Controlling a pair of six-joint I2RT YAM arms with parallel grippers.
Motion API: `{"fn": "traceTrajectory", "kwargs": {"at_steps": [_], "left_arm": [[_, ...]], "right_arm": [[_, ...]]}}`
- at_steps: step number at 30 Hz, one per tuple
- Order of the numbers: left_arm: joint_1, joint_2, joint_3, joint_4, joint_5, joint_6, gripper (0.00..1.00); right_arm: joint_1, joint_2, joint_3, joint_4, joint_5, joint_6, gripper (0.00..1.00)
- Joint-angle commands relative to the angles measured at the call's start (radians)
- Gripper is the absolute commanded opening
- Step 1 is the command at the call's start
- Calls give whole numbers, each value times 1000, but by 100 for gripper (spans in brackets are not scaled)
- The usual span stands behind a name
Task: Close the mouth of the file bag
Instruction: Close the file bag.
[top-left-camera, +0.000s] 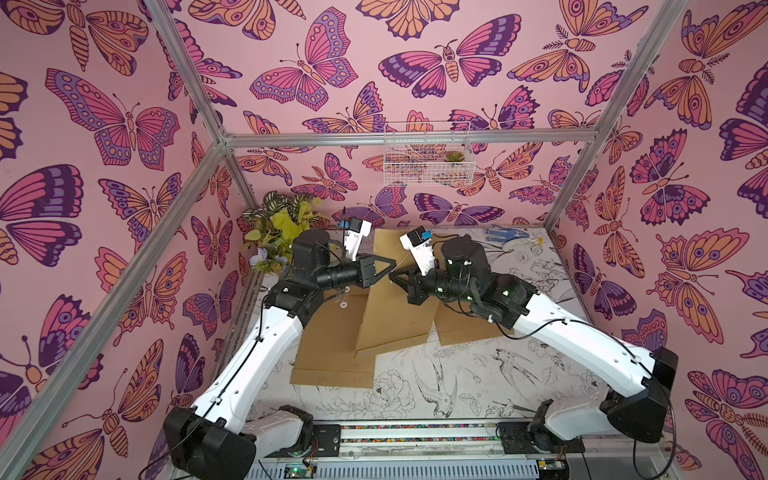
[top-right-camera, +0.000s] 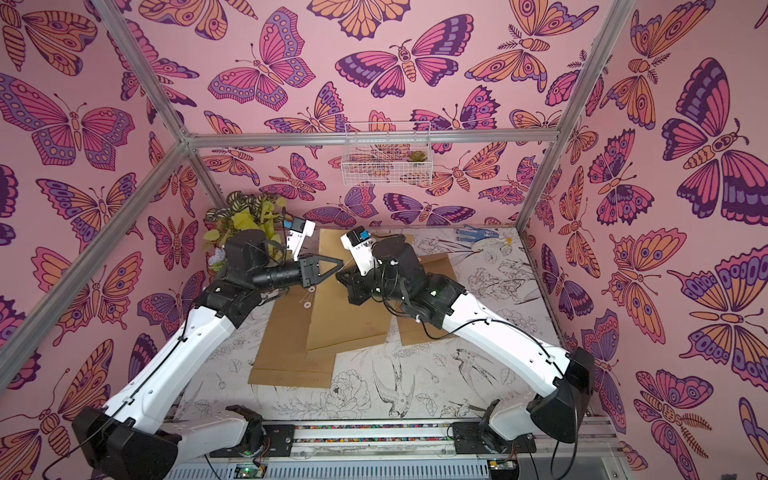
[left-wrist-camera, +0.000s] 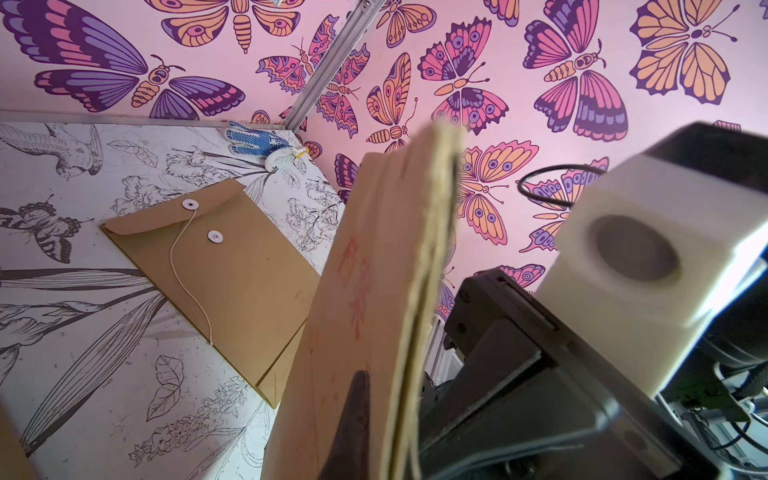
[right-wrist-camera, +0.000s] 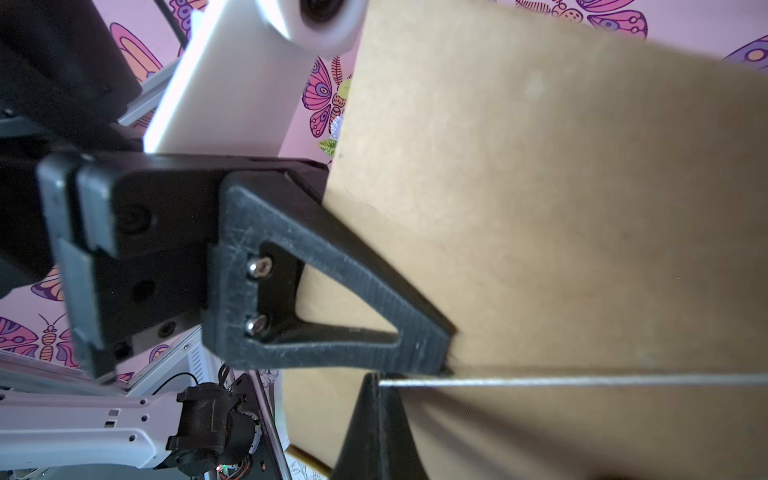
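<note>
The file bag (top-left-camera: 395, 320) stands raised off the desk (top-left-camera: 478, 382) at mid-scene, tilted, with its lower edge down among other flat bags. Both arms meet at its upper edge. The left gripper (top-left-camera: 390, 273) is clamped shut on that edge: in the right wrist view its triangular finger (right-wrist-camera: 332, 291) lies flat against the brown face, tip pressed on the paper. The left wrist view shows the bag (left-wrist-camera: 374, 291) edge-on, with faint red writing on its side. The right gripper (top-left-camera: 395, 278) sits tip to tip with the left gripper, its jaws closed. A thin pale string (right-wrist-camera: 582, 380) runs taut from its fingertip across the bag, so it appears to pinch the string rather than the paper.

Around it, a flat bag (top-left-camera: 332, 361) lies toward the front under the left arm, with 2 white discs (top-left-camera: 343, 304) on its upper part. Another flat bag (left-wrist-camera: 232, 266) lies farther back near the right arm, its flap folded down, 2 discs on it and a loose cord trailing. A blue-and-white glove (top-left-camera: 505, 239) lies in the back right corner. A leafy plant (top-left-camera: 282, 224) fills the back left corner just behind the left arm. A wire basket (top-left-camera: 428, 153) hangs on the back wall. The 2 wrists crowd the bag's mouth closely.
</note>
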Motion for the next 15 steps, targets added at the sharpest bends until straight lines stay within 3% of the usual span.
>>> {"fn": "traceTrajectory", "kwargs": {"at_steps": [1,15], "left_arm": [[-2,-18,-9,57,3,-4,0],[3,-26,2,56,5,-6,0]], "right_arm": [[27,21,4,-19,-44,-20,0],[-100,-103,-199,-3,-39,28,0]]}}
